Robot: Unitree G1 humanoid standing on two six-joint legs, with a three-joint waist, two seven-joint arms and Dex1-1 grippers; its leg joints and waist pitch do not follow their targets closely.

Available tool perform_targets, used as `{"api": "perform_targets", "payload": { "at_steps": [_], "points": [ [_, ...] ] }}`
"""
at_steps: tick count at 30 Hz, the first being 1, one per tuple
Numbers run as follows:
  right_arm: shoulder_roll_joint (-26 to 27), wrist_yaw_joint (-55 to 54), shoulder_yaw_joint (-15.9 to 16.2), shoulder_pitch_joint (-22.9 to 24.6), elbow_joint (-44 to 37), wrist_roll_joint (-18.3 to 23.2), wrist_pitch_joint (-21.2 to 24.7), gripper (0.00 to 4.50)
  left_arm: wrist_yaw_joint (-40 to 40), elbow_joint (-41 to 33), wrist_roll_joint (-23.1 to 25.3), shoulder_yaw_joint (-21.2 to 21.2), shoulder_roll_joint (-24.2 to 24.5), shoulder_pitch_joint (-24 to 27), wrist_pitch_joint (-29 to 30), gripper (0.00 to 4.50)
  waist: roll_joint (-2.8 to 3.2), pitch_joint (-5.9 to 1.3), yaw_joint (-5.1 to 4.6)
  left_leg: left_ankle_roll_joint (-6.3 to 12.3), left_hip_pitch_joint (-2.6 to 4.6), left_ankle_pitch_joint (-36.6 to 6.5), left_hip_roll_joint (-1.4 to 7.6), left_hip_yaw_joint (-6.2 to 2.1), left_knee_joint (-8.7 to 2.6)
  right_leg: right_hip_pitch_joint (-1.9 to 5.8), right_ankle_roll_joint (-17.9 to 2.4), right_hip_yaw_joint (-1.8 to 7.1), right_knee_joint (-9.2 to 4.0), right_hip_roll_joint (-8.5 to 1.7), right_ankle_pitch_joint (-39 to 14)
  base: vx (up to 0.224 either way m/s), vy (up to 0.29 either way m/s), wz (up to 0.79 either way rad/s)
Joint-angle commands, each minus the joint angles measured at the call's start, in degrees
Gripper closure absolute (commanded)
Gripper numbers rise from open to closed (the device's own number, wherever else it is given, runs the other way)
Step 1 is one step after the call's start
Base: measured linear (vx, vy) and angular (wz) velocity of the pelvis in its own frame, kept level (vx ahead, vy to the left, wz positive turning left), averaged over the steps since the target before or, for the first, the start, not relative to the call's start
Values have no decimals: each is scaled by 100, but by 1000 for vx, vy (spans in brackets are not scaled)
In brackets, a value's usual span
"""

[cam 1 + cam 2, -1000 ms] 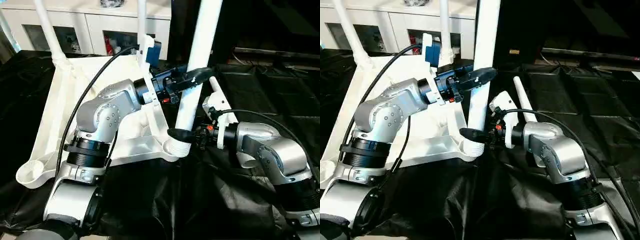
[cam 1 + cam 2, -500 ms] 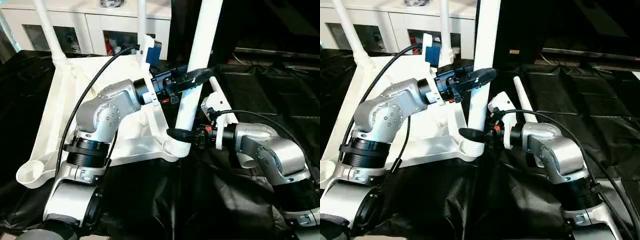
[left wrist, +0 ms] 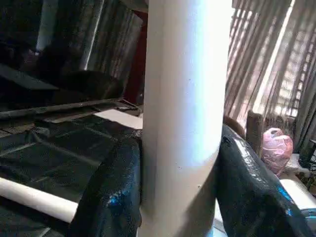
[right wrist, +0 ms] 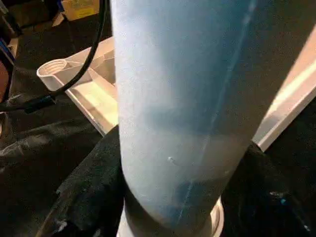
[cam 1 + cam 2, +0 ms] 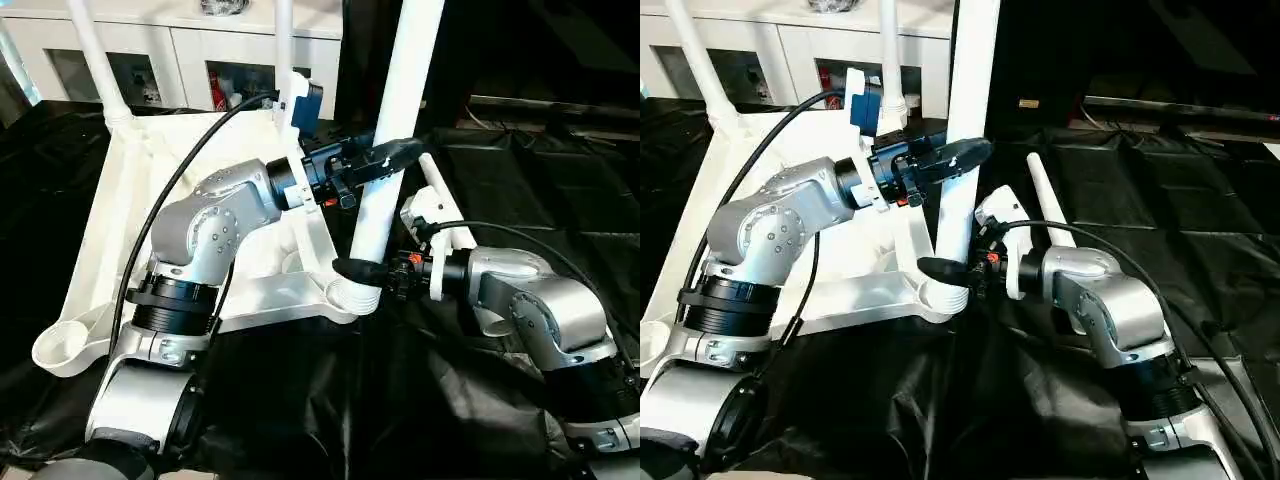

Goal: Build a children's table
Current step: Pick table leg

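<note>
The white tabletop [image 5: 110,230] lies underside up on black cloth. Two legs stand in its far corners [image 5: 92,50] [image 5: 283,40]. A third leg [image 5: 395,120] is held upright over the near right corner socket [image 5: 350,297]. My left gripper [image 5: 385,155] is shut on this leg at mid height, with a black finger [image 3: 113,192] on either side of it. My right gripper [image 5: 362,266] is shut on the same leg just above the socket, its fingers [image 4: 89,197] hugging the shaft. A fourth leg [image 5: 1045,205] lies on the cloth to the right.
The near left corner socket [image 5: 60,345] holds nothing. A white glass-door cabinet [image 5: 190,50] stands behind the tabletop. Black cloth [image 5: 540,190] covers the work surface. Black cables run from both wrists across the forearms.
My right arm has edged slightly left toward the leg's base and its fingers have drawn in around it. The left arm and the upright leg have not moved.
</note>
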Motion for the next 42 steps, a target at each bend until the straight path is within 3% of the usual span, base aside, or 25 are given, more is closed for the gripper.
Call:
{"api": "perform_targets", "payload": {
  "at_steps": [1, 6, 12, 20, 21, 22, 23, 28, 31, 34, 38, 40, 41, 42],
  "points": [
    [-56, -51, 22, -11, 72, -123, 19, 191, -96, -121, -48, -53, 2, -57, 10, 273, 41, -443, -1, -13, 195, -975, 369, -159, -367, 246, -1431, 268, -453, -503, -327, 0, 0, 0],
    [-50, -44, 5, -20, 79, -105, 20, 191, -121, -115, -35, -55, 9, -61, 12, 273, 43, -443, 2, -25, 199, -992, 371, -160, -368, 246, -1429, 268, -454, -504, -349, 0, 0, 0],
    [-16, -47, -34, -24, 84, -51, 38, 254, -145, -120, -18, -62, 16, -61, 14, 273, 43, -445, 0, -17, 196, -984, 366, -158, -364, 248, -1440, 269, -450, -500, -298, 0, 0, 0],
    [14, -76, -31, -28, 87, -50, 17, 259, -155, -113, 76, -121, 36, -40, -61, 273, 56, -448, 4, -32, 200, -1001, 369, -161, -365, 250, -1459, 269, -449, -503, -268, 0, 0, 0],
    [31, -90, -35, -28, 93, -49, 1, 260, 132, 44, 209, -130, 9, -113, 50, 273, 63, -449, -4, -43, 200, -1023, 372, -163, -366, 249, -1458, 268, -446, -499, -254, 0, 0, 0],
    [37, -95, -36, -31, 98, -50, -4, 260, 212, 111, 215, -116, -4, -145, 135, 238, 68, -449, 0, -51, 200, -1025, 369, -165, -364, 251, -1467, 265, -445, -503, -250, 0, 0, 0],
    [44, -103, -39, -30, 99, -51, -11, 260, 222, 131, 198, -91, -13, -145, 139, 238, 66, -451, -2, -54, 196, -1026, 368, -164, -364, 253, -1471, 266, -446, -503, -245, 0, 0, 0],
    [332, -426, -242, -27, 177, -13, -187, 260, 477, 169, 17, 354, -237, -104, -301, 177, 63, -454, -5, -47, 192, -987, 373, -165, -364, 251, -1506, 265, -438, -507, -153, 0, 0, 0],
    [558, -782, -440, -70, 307, -11, -274, 260, 472, 199, -276, 695, -392, -130, -556, 166, 54, -456, 0, -44, 184, -983, 351, -156, -353, 251, -1562, 264, -456, -525, -190, 0, 0, 0],
    [905, -1229, -679, -104, 435, 3, -523, 261, 706, 78, -578, 1139, -476, -216, -702, 166, 93, -463, -5, -86, 195, -1044, 356, -159, -355, 241, -1562, 262, -436, -518, -155, 0, 0, 0],
    [1003, -1357, -727, -86, 414, -17, -608, 261, 689, 106, -118, 913, -122, -67, -699, 166, 117, -454, -23, -94, 213, -1075, 365, -172, -391, 224, -1349, 261, -443, -479, -277, 0, 0, 0],
    [994, -1392, -660, -37, 442, -185, -800, 261, 435, 95, 645, 333, 332, 204, -974, 166, 127, -446, -28, -143, 220, -1138, 376, -180, -408, 214, -1251, 267, -456, -484, -373, 0, 0, 0],
    [979, -1444, -626, -8, 483, -293, -875, 261, 303, 125, 1178, -75, 638, 391, -1269, 166, 101, -440, -35, -172, 213, -1167, 383, -186, -426, 206, -1123, 275, -472, -482, -482, 0, 0, 0],
    [946, -1503, -578, 14, 533, -419, -957, 261, 112, 145, 1598, -433, 939, 584, -1510, 166, 124, -442, -48, -237, 220, -1196, 384, -184, -437, 199, -1041, 279, -456, -481, -554, 0, 0, 0]
  ]
}}
